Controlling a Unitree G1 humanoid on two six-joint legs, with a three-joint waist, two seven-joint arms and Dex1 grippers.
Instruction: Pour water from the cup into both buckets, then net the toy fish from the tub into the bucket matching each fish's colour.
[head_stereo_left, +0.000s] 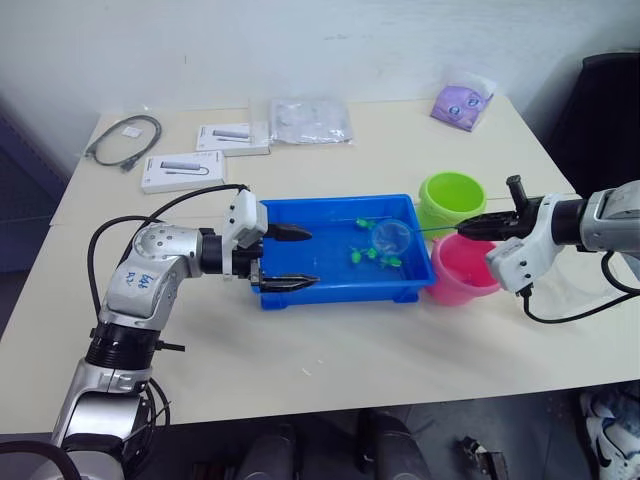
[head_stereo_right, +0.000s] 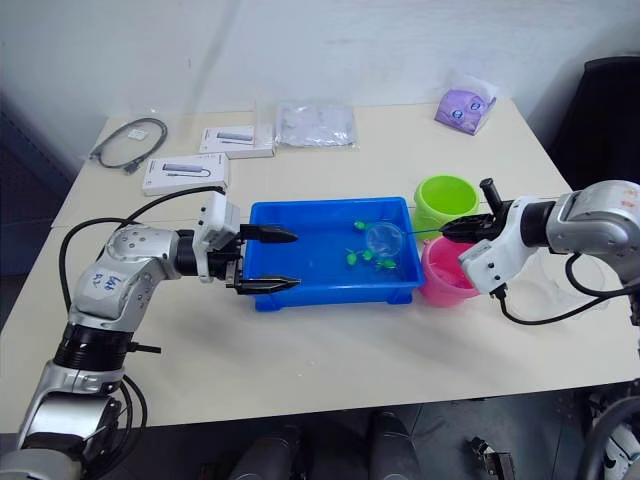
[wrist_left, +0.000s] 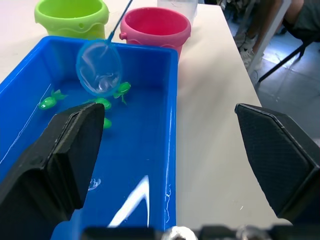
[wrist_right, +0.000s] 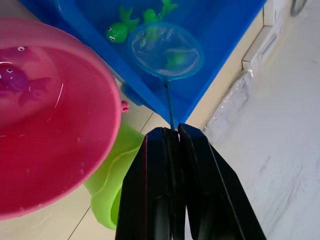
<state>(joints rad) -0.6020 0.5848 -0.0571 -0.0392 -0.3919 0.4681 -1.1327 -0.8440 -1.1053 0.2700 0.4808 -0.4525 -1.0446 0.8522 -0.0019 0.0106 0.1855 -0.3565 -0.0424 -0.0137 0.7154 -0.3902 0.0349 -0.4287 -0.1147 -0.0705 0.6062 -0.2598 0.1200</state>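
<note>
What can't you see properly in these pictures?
- Inside the lime green plastic bucket: head views show no bottom; its own wall hides any fish.
- Clear plastic cup: cut off by the left wrist view's edge.
- Green toy fish: blurred behind the blue-rimmed net mesh, right wrist view.

Head eyes overlook table (head_stereo_left: 330, 350); wrists close on tub (wrist_left: 170, 150).

You see a pale wooden table (head_stereo_left: 330, 355) filling most of the frame, pushed against a plain white wall (head_stereo_left: 300, 45) along the top. At the upper right edge stands a black chair (head_stereo_left: 605, 110). Grey floor (head_stereo_left: 30, 400) shows at the lower right.
</note>
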